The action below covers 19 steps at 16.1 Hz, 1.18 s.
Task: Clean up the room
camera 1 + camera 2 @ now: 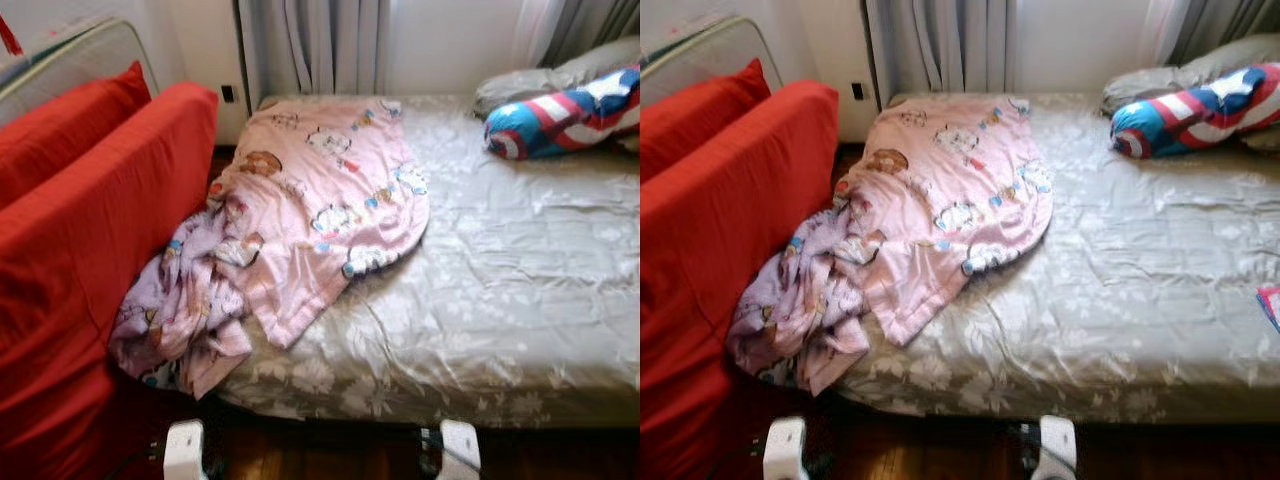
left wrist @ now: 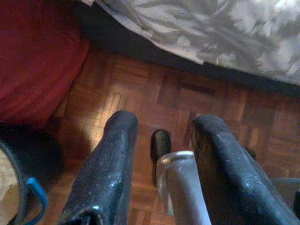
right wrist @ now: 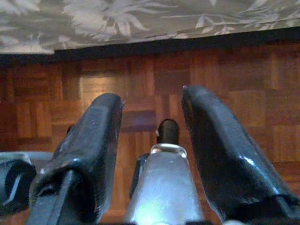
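- Nearest, both arms hang idle above the parquet floor (image 3: 140, 65), a glossy wood block pattern: the left end effector (image 2: 159, 140) and the right end effector (image 3: 150, 117) each hold their black, scuffed fingers apart around nothing.
- The tidying looks barely begun, judging by the bed (image 1: 480, 300), whose silvery floral sheet is creased.
- A pink cartoon-print blanket (image 1: 320, 210), soft and thin, lies crumpled on the bed's left half, one bunched end spilling over the edge against the red folded mattress, a matte, blocky cushion shape.
- Farthest, a glossy striped bolster (image 1: 560, 115) and a grey pillow (image 1: 530, 85) lie at the head, below grey curtains (image 1: 315, 45).
- Left to do, as I judge: straighten or fold the blanket, smooth the sheet.
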### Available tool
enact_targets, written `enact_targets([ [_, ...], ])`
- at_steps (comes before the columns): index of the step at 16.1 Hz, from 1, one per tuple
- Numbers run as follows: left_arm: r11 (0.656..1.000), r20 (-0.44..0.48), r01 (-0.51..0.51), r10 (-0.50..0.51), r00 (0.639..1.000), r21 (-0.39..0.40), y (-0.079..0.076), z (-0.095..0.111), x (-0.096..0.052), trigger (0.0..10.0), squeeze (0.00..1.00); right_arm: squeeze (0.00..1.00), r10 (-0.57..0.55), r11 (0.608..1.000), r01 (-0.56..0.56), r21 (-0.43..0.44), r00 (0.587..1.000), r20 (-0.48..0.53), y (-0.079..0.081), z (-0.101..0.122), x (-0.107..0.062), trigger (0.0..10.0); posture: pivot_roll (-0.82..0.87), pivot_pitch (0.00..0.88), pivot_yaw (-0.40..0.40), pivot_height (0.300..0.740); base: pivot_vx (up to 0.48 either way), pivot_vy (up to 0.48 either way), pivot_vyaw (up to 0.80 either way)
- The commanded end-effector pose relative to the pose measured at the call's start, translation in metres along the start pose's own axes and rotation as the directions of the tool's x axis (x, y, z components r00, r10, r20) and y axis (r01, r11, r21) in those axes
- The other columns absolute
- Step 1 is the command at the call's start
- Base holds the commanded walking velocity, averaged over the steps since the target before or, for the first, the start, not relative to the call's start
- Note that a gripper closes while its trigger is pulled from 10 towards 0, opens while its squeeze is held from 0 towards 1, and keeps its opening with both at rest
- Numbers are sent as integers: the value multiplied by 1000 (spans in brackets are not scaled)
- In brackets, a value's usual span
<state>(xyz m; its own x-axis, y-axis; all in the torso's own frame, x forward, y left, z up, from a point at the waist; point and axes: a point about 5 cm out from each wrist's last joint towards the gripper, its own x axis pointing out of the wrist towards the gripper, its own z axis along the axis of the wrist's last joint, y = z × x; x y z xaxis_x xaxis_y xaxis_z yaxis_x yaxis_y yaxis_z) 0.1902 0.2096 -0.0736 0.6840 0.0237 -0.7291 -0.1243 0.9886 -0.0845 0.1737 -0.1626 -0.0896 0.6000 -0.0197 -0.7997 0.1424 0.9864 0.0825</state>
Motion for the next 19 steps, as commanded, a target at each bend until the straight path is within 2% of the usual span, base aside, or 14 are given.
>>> enact_targets([
  [1,1000,-27,-16,16,1000,0,5,-9,-3,10000,0,0,4,1000,-4,-3,1000,4,0,1,0,10000,23,30,25,740,0,0,800],
  [19,1000,-34,-6,7,999,1,1,-8,-2,10000,0,0,13,1000,-13,8,1000,2,2,0,0,10000,18,8,29,740,0,0,800],
])
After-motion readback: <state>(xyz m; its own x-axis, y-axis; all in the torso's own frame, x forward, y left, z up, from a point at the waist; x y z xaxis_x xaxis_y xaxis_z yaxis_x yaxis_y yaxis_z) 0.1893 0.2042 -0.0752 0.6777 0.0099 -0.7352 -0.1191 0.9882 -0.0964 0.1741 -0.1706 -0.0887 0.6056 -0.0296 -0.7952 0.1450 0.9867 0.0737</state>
